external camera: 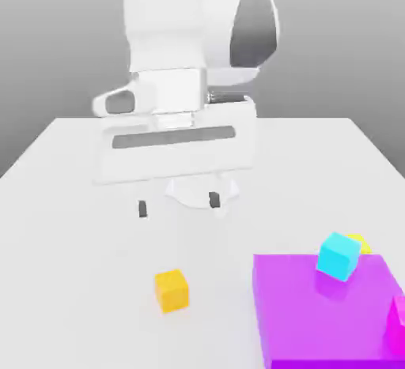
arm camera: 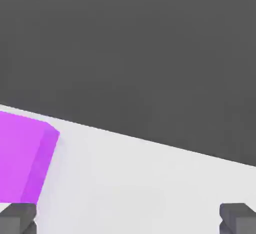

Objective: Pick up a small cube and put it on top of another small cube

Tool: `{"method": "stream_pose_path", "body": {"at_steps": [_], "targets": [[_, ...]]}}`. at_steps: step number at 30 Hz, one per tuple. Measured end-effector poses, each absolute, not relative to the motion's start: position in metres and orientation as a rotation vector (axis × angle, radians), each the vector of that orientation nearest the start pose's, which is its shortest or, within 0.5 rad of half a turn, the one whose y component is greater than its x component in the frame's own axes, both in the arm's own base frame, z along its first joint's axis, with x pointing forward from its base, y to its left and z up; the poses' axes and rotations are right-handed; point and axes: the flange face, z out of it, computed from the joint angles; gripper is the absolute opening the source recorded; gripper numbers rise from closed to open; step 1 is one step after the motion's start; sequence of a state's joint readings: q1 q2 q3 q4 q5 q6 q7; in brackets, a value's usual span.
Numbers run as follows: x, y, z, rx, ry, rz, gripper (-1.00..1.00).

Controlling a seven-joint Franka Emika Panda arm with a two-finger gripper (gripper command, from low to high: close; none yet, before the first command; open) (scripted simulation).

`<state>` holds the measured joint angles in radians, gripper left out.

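small cube (external camera: 172, 290) | orange-yellow | flat on white table (external camera: 71, 225) | free

A: Describe the work surface.
B: One white table (external camera: 71, 201), flat and matte, spans the lower two thirds of the exterior frame. Its far edge runs level across the middle; its side edges slant outward toward the lower corners.

A: Describe the backdrop.
B: A plain grey wall (external camera: 55, 35) fills the upper frame, lighter at the top, darker toward the table edge. In the hand view it appears dark grey (arm camera: 130, 42).

A: Lighting?
B: Even and diffuse; shadows on the table are faint.
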<state>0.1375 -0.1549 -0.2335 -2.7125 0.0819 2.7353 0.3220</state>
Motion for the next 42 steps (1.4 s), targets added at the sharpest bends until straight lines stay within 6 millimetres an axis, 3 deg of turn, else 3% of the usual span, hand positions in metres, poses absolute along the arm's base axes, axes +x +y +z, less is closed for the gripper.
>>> {"method": "stream_pose_path", "body": {"at_steps": [5,14,15,22,31,34,37,39,42], "targets": [[0.368,-0.054,0.201,-3.063,0.648,-0.033,0.00],[0.361,-0.055,0.133,-3.083,0.623,-0.004,0.00],[0.360,-0.054,0.127,-3.081,0.624,-0.002,-1.00],[0.360,-0.054,0.127,-3.081,0.623,0.000,-1.00],[0.360,-0.054,0.184,-3.081,0.625,-0.002,-1.00],[0.377,0.004,0.209,-3.108,0.332,0.009,-1.00],[0.385,0.091,0.241,-3.115,-0.092,0.016,-1.00],[0.381,0.138,0.266,-3.101,-0.330,0.016,-1.00],[0.362,0.208,0.299,-3.058,-0.684,0.007,-1.00]]}}
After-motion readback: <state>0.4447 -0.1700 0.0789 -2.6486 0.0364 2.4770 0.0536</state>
